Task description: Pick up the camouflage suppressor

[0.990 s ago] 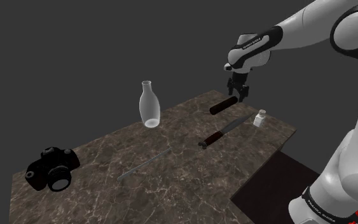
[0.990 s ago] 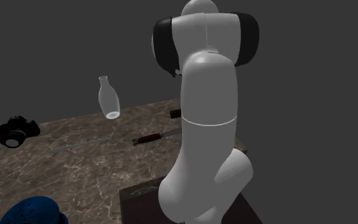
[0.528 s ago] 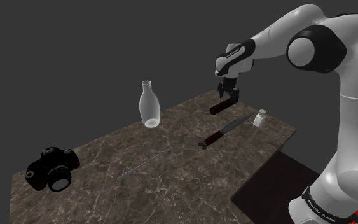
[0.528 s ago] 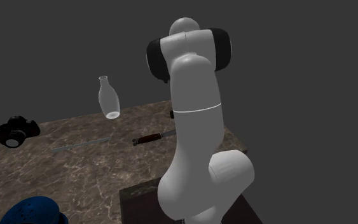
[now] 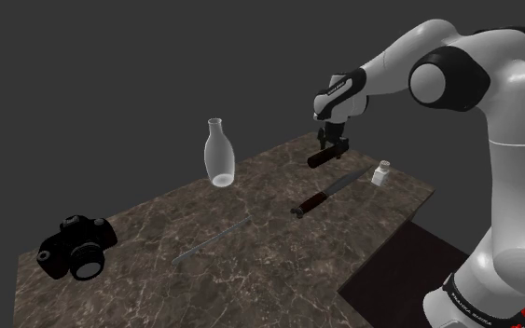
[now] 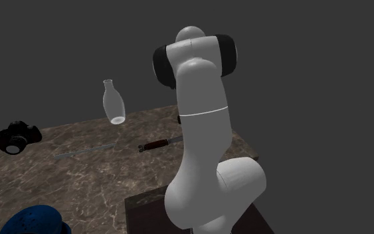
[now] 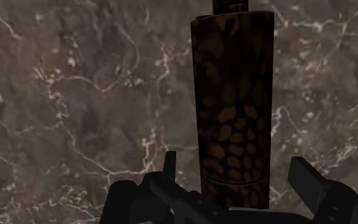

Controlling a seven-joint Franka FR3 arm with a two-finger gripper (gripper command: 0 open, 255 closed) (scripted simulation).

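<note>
The camouflage suppressor (image 5: 325,157) is a short dark cylinder lying on the marble table (image 5: 251,252) near its far edge. In the wrist view its brown-and-black spotted body (image 7: 234,102) runs lengthwise away from the hand, between the two black fingers. My gripper (image 5: 333,143) hovers just above it, open; the fingers (image 7: 170,167) stand apart on either side and touch nothing. In the second exterior view the white arm (image 6: 202,133) hides the gripper and most of the suppressor.
A knife (image 5: 328,191) lies just in front of the suppressor, with a small white bottle (image 5: 380,172) to its right. A clear glass bottle (image 5: 219,154) stands to the left. A thin rod (image 5: 212,240) and a black camera (image 5: 75,247) lie further left. A blue object (image 6: 32,223) sits near the stand.
The gripper has swung left and come down from beside the suppressor's right end to just over it. The elbow has folded in. Nothing on the table has moved.
</note>
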